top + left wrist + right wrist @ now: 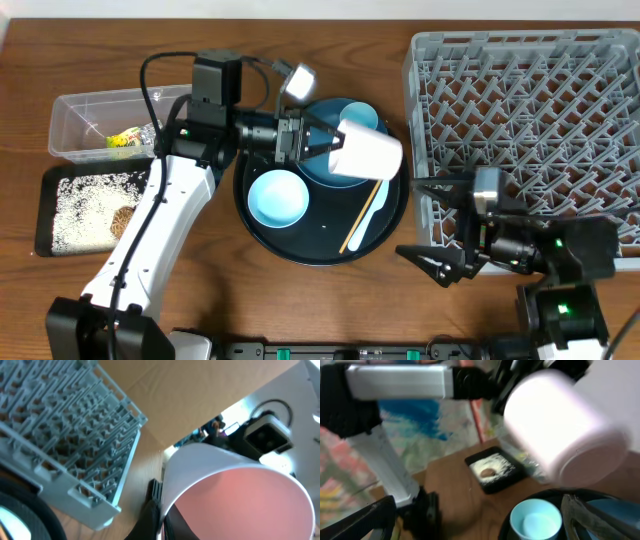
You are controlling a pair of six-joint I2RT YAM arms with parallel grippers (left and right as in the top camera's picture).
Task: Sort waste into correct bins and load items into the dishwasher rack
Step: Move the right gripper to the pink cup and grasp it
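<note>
Sitting far to the left of the left pincer (335,142), past the arm's elbow, the clear tub (85,118) holds the yellow-green snack wrapper (125,139). The shallow black tray (44,215), just on the tub's near side, carries scattered white rice grains (80,205) and the brown food scrap (125,216). The left pincer itself is clamped on the rim of the small pale pink cup (368,150), which hangs in the air on its side, mouth turned back toward the wrist and base pointing right. The left wrist camera shows one dark finger (151,512) against the cup's outer wall. Directly beneath this pincer lies the dark-blue plate (315,168) on the round black tray (265,235), with the light-blue cup (357,110) on the plate's far part, partly hidden by the lifted cup. Nearer the robot and slightly left of the pincer, the light-blue bowl (277,197) stands upright on the same tray. Between the two pincers, the wooden chopstick (355,225) and pale blue knife lie side by side on the tray, slanting. The right pincer (427,225) hovers with its fingers spread wide and nothing between them, above the tabletop (300,300) at the near left corner of the grey dishwasher rack (520,100), which stretches away to that pincer's right and far side.
</note>
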